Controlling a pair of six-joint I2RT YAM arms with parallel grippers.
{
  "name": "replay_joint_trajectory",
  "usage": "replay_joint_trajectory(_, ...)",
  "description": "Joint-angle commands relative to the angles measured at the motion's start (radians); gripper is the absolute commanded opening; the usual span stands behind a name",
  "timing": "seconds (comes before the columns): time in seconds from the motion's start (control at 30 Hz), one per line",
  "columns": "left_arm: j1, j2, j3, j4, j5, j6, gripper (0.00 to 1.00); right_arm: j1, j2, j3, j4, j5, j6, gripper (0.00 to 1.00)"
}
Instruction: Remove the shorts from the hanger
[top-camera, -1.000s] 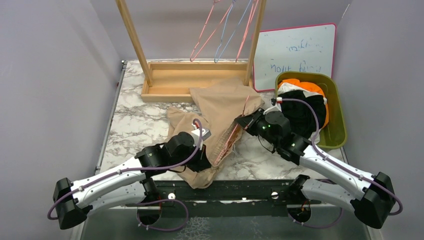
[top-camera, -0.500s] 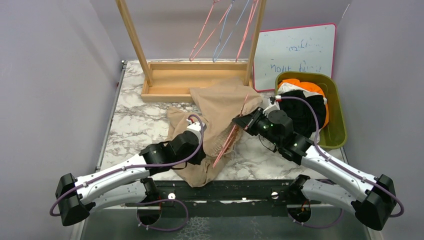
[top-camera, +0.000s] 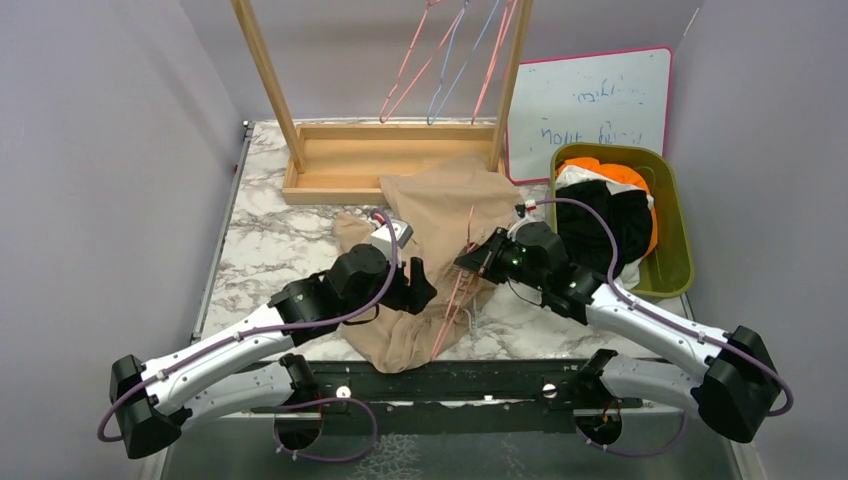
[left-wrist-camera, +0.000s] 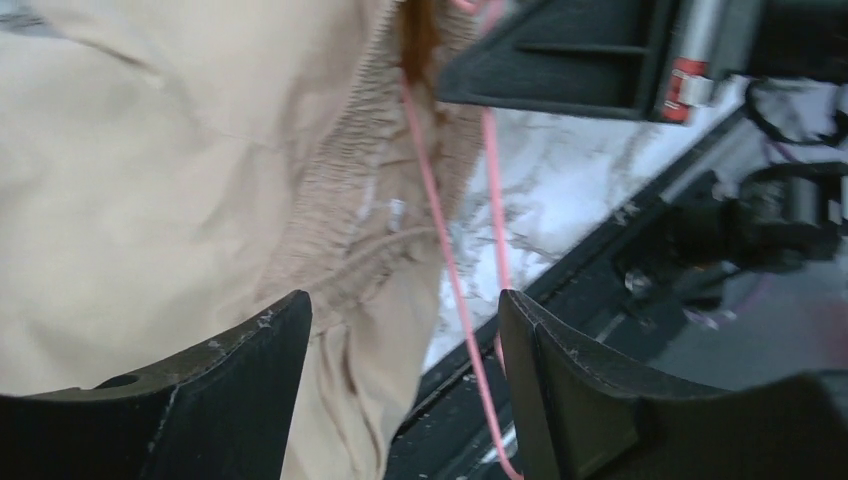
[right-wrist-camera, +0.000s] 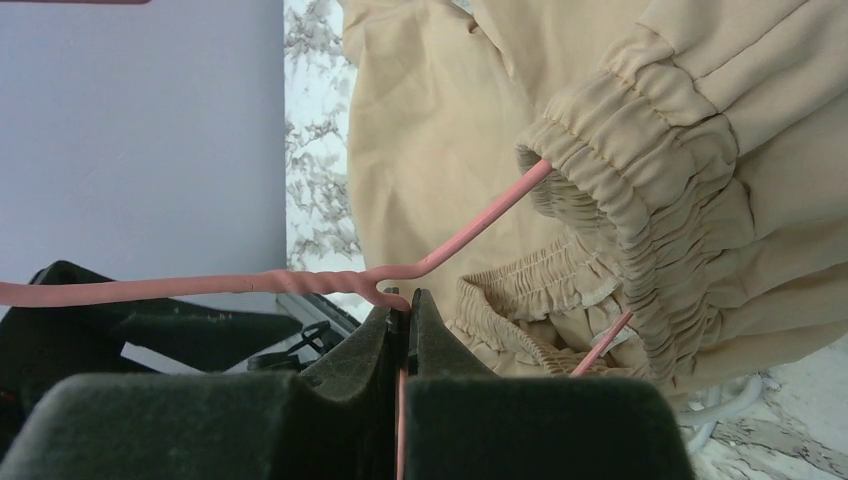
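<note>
The right end effector (right-wrist-camera: 400, 300) pinches the twisted neck of the pink hanger (right-wrist-camera: 470, 235). The left end effector (left-wrist-camera: 403, 305) gapes empty over the tan shorts (top-camera: 440, 205), which lie on the bench (top-camera: 270, 250), waistband threaded on the wire. Next, probably, the left grips the waistband and pulls it free.

The left gripper (top-camera: 418, 283) has opened over the tan shorts (top-camera: 440, 205); the right gripper (top-camera: 474, 260) has pulled the pink hanger (top-camera: 452, 305) slightly toward the tabletop's front edge.

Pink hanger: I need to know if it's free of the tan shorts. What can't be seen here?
Right wrist: the pink hanger vanishes into the tan shorts at the waistband.
Top external: shorts cover part of its wire.
Left wrist: its lower end is cut off by the bottom edge.
</note>
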Motion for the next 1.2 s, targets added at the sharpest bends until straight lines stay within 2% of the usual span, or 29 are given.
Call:
replay_joint_trajectory(0.0,0.001,-0.040,-0.062,0.165,0.266,0.006,0.72,-0.005,0.019,-0.001,0.043,-0.027,-0.024,0.01)
replay_joint_trajectory(0.27,-0.001,0.002,-0.159,0.243,0.447,-0.030,0.74,-0.005,0.054,-0.003,0.068,-0.052,-0.015,0.01)
replay_joint_trajectory(0.3,-0.002,0.012,-0.167,0.248,0.459,-0.032,0.73,-0.005,0.057,-0.001,0.074,-0.055,-0.015,0.01)
replay_joint_trajectory(0.4,-0.012,0.053,-0.158,0.174,0.437,-0.018,0.62,-0.005,0.066,0.025,0.068,-0.047,-0.029,0.01)
replay_joint_trajectory(0.63,-0.080,0.068,-0.181,0.166,0.415,-0.076,0.56,-0.005,0.091,0.069,0.052,-0.012,-0.040,0.01)
replay_joint_trajectory(0.87,-0.188,0.078,-0.199,0.098,0.213,-0.187,0.29,-0.005,0.114,0.102,0.038,-0.011,-0.039,0.01)
replay_joint_trajectory(1.0,-0.199,0.057,-0.180,0.041,0.120,-0.193,0.00,-0.005,0.105,0.103,0.029,-0.004,-0.042,0.01)
replay_joint_trajectory(1.07,-0.202,0.043,-0.168,0.017,0.080,-0.186,0.00,-0.005,0.098,0.098,0.028,-0.013,-0.050,0.01)
replay_joint_trajectory(1.17,-0.201,0.023,-0.147,-0.006,0.046,-0.167,0.00,-0.005,0.087,0.100,0.001,-0.031,-0.094,0.07)
